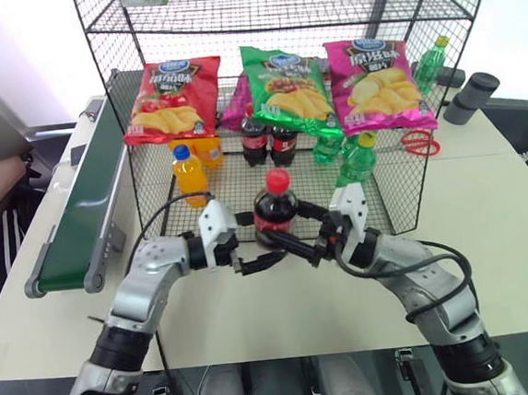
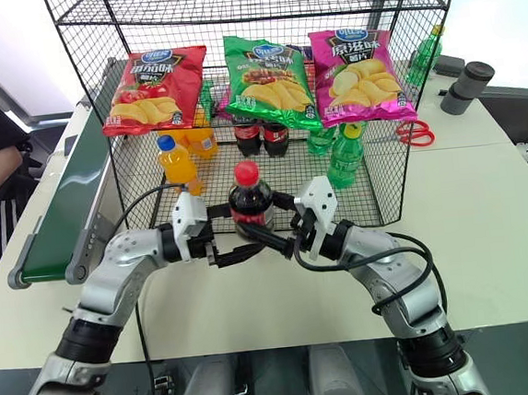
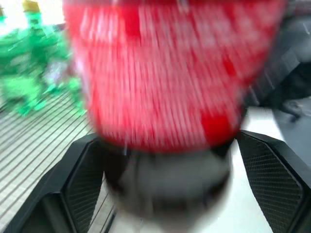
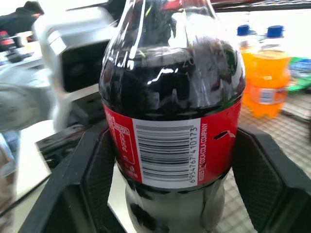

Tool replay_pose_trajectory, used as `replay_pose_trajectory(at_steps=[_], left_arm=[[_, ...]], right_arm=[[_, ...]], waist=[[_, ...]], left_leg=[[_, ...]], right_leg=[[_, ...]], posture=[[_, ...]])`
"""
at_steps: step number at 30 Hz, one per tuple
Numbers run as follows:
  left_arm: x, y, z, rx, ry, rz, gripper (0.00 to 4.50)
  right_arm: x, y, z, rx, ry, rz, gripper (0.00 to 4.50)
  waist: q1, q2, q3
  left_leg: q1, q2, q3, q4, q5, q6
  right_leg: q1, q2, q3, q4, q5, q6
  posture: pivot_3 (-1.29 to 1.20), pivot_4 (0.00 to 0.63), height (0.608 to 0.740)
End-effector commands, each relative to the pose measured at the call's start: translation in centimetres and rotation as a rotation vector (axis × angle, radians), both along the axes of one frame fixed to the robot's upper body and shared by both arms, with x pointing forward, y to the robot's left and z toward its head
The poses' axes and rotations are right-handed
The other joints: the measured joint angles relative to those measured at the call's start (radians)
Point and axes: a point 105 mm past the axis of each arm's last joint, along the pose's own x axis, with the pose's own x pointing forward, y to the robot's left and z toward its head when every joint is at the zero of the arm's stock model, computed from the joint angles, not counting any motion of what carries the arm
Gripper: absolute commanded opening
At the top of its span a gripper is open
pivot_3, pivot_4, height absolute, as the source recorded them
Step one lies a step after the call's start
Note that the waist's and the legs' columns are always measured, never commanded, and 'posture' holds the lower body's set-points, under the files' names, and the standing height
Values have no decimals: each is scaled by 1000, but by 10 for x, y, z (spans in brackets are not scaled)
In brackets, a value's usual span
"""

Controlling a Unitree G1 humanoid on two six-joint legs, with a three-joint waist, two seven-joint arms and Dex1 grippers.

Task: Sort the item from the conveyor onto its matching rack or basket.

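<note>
while the right hand (image 1: 303,242) clamps the cola bottle (image 1: 274,211) before the rack (image 1: 401,181), the wide left hand (image 1: 250,249) could topple it.

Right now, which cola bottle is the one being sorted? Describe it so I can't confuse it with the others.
Start at the black wire rack hung with chip bags. At its open front edge, the cola bottle stands upright between the left tool and the right tool. The two other cola bottles stand together deeper inside, under the green bag.
</note>
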Motion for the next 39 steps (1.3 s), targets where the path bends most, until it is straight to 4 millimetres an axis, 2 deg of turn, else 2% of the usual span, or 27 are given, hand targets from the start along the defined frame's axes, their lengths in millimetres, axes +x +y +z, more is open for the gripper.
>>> replay_pose_trajectory(at_steps=[1, 6, 12, 23, 31, 34, 39], left_arm=[[8, 25, 10, -71, -36, 163, 4408], [11, 57, 18, -155, -95, 386, 4408], [6, 69, 22, -192, -120, 490, 4408], [-3, 63, 20, -169, -110, 462, 4408], [-3, 59, 21, -167, -106, 449, 4408], [-4, 58, 20, -170, -93, 447, 4500], [-3, 59, 20, -150, -80, 457, 4500]], right_arm=[[14, -11, 12, 20, -92, -101, 2925], [42, -19, -2, 28, -100, -245, 2925], [78, -15, -19, 58, -93, -374, 2925], [121, 8, -33, 51, -74, -444, 2925], [130, 7, -36, 57, -59, -456, 2925], [130, 6, -37, 69, -49, -445, 4426], [124, -1, -34, 74, -90, -424, 4426]], waist=[[5, 0, 0], [2, 0, 0], [-3, 1, 0], [-6, 2, 1], [-9, 2, 1], [-15, 2, 1], [-29, 2, 1]], left_leg=[[0, 0, 0, 0, 0, 0], [0, -1, 1, 0, 0, 0], [0, -1, 1, 0, 0, 0], [0, -1, 2, 0, 0, 0], [0, -1, 2, -1, 0, -1], [0, -1, 2, -1, 0, -1], [1, -1, 2, -1, 0, -1]], right_leg=[[0, 0, 0, 0, 0, 0], [0, -3, 0, 0, 0, 0], [0, -4, 0, 0, 0, 0], [-1, -5, 0, 1, 0, 0], [-1, -5, 0, 1, 0, 0], [-1, -6, 0, 1, 0, 0], [0, -6, 0, 2, 0, 0]], posture=[[0, 150, 740], [0, 150, 740], [0, 150, 740], [0, 150, 740], [0, 150, 740], [0, 150, 740], [0, 150, 740]])
